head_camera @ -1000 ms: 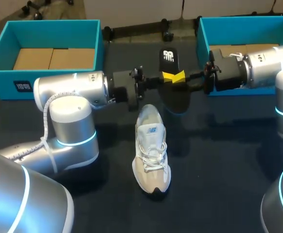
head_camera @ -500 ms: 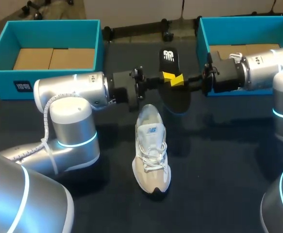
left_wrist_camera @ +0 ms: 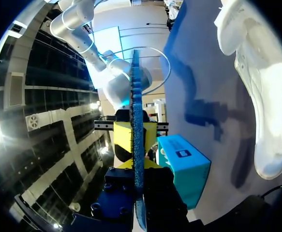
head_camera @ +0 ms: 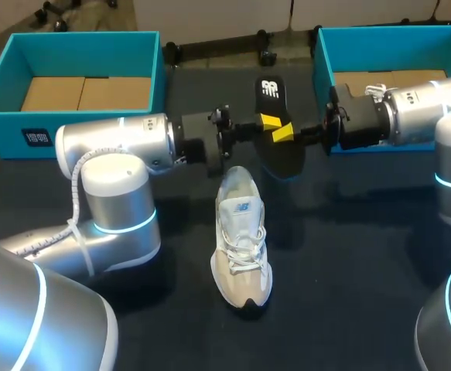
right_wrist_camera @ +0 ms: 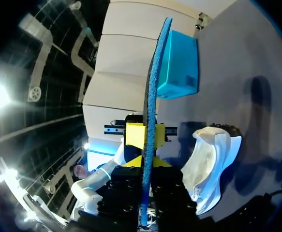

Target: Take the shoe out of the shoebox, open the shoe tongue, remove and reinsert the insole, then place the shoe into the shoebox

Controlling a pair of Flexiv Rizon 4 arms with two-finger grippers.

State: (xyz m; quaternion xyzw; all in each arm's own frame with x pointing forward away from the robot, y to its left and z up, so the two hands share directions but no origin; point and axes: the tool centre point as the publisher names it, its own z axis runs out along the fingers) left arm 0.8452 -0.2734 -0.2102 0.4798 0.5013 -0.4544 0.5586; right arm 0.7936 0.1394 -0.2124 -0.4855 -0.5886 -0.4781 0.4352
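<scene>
The left gripper [head_camera: 265,122] and right gripper [head_camera: 285,132] meet at mid-table from opposite sides. Both are clamped on the black insole [head_camera: 281,157], which they hold clear of the table [head_camera: 349,255]. In each wrist view the insole [left_wrist_camera: 138,121] stands edge-on between the yellow tips. The shoe [head_camera: 242,239] lies on the table just in front of the insole, outside both blue shoeboxes [head_camera: 70,46].

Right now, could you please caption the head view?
Left gripper and right gripper hold the insole aloft beside the shoe.
</scene>
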